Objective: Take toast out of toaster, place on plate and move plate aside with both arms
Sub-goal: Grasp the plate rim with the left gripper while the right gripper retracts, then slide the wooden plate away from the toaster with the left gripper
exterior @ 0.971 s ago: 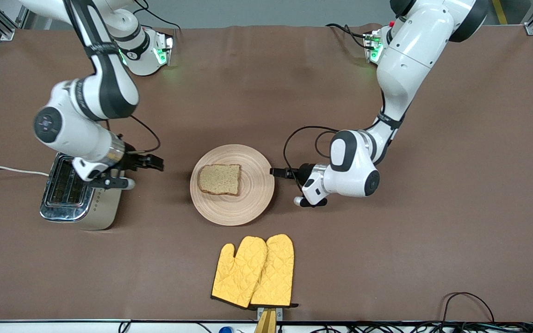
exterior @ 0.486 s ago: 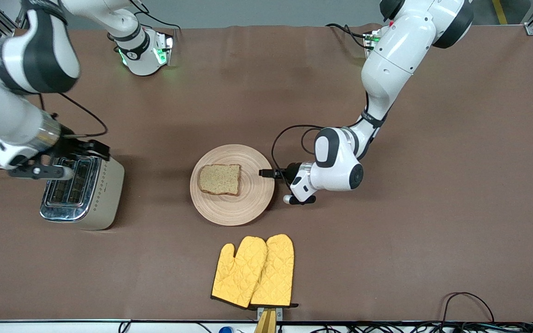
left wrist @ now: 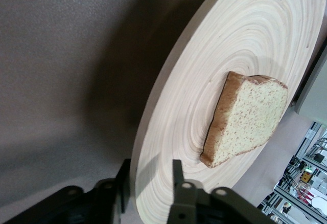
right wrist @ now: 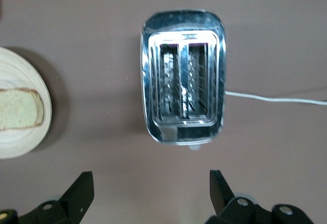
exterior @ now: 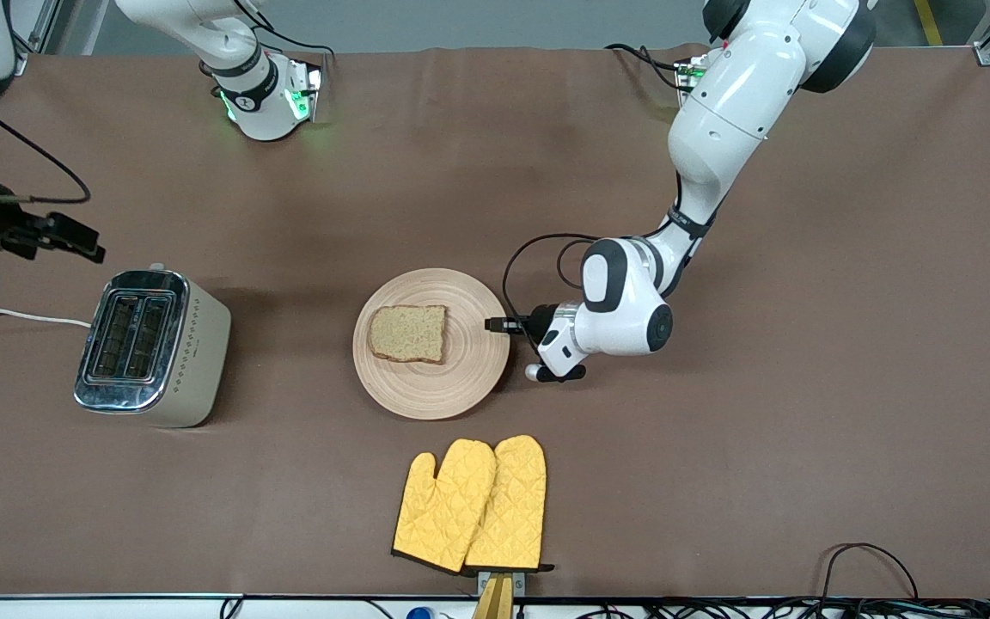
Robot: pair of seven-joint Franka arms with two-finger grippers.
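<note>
Right gripper (exterior: 74, 236): raised over table above toaster (exterior: 151, 346), fingers spread wide, nothing held. Toast (exterior: 408, 334): laid flat on plate (exterior: 461, 383). Left gripper (exterior: 497, 324): closing on plate rim, toast just ahead of fingers.

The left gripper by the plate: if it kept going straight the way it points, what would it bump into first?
The left gripper already straddles the wooden plate's rim; going straight on, it would probably meet the toast next.

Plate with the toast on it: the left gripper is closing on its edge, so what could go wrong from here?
The left gripper is closing on the plate at one rim only, so it may tilt or pivot and the loose toast could slide off. Dragged toward the camera, it would meet the oven mitts. The right gripper waits open above the toaster, not helping.
</note>
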